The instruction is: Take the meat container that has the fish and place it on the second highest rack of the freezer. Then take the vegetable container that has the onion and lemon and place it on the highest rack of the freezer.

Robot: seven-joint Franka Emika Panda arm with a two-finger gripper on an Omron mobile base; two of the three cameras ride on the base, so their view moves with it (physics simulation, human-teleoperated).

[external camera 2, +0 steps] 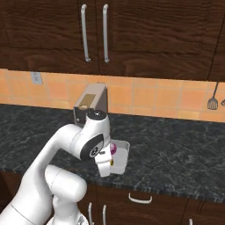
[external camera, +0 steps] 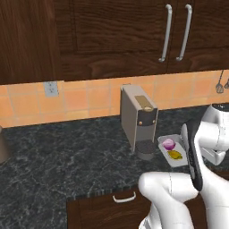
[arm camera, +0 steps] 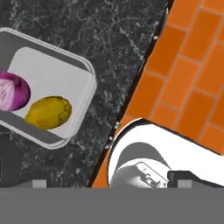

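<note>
The shallow grey metal vegetable container (external camera: 173, 151), holding the purple onion (arm camera: 13, 91) and yellow lemon (arm camera: 48, 112), sits on the dark counter (external camera: 67, 152) just right of the coffee machine (external camera: 138, 117), within reach. The jaws stand open.

The coffee machine (external camera: 138, 120) is standing just beside the vegetable container (external camera: 175, 152), crowding one side. The dark table (external camera: 53, 161) is lying open on the tray's other sides, and nothing is covering the tray from above.
</note>
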